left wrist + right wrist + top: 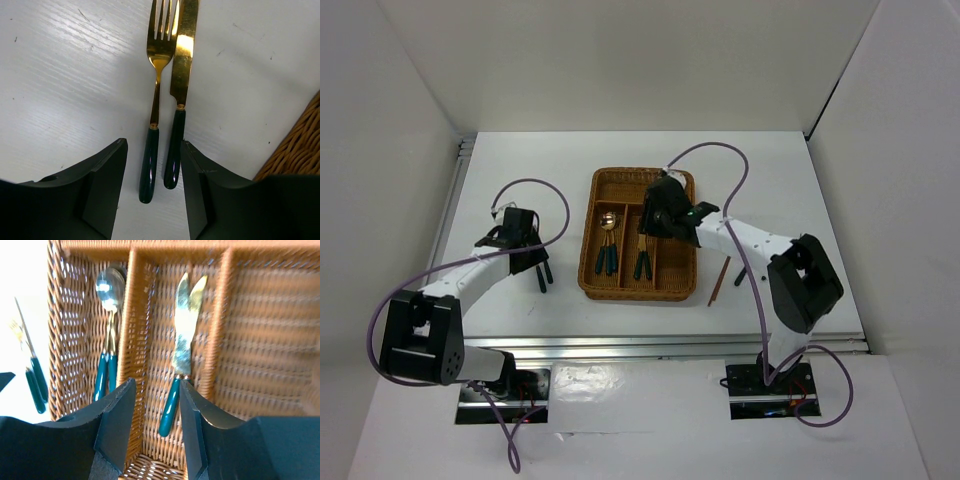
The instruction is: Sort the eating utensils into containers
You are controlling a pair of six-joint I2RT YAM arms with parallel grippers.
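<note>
**Inspector:** State of the jaws, left side?

**Assessor:** The jaws of the left gripper (154, 150) are seen apart at the bottom centre of its wrist view, with nothing clamped. Two teal handles are straddled: the fork (155, 105) on the left and the knife (179, 95) just beside it. Both lie flat on the white table (60, 90). The wicker tray (300, 145) is at the lower right edge.

**Inspector:** Right side?

**Assessor:** The right gripper (156, 390) is likewise parted and nothing is held. It is placed above the middle slot (155, 330), where knives (182, 340) lie. Spoons (109, 330) lie in the slot to the left. Chopsticks (718, 281) are noted on the table, right of the tray.

**Inspector:** Recommendation?

**Assessor:** One handle only should be taken. The jaws are judged best shifted over the fork alone, lest both pieces be pinched and one dropped.
</note>
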